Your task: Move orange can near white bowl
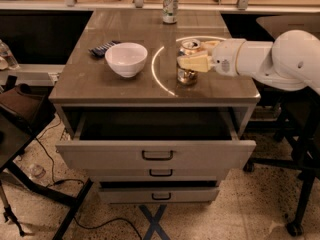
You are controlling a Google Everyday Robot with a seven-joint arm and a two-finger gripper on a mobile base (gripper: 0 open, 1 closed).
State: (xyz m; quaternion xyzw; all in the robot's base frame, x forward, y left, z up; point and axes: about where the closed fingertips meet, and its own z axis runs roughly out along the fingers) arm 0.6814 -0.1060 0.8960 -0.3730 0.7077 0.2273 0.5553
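Gripper [190,55] first: it reaches in from the right on the white arm [260,59], and its pale fingers [194,63] are closed around the orange can [187,77]. One finger crosses the can's front face, the other is tucked behind near the silver top, so that's a side grasp with the can upright. Whether the base rests on the cabinet top [100,81] or rides just clear of it, I can't tell from here. The can is right of centre on the surface, just inside a bright arc of light [156,69] curving across the top. Over to the left, past that arc, there's the white bowl [126,59], apart from the can with bare surface between them. Just beyond the bowl's far left side lies the dark blue striped object [102,49], and up at the back edge stands the white-and-green can [170,6], well out of the way. Below, the top drawer [157,154] hangs open. My read: the pickup looks done and the carry is the step in hand. Next comes a leftward sweep toward the bowl, low and level. It should stop short enough that neither can nor finger knocks the rim. Then a flat set-down on the base and a clean release, because a can let go crooked could tip.
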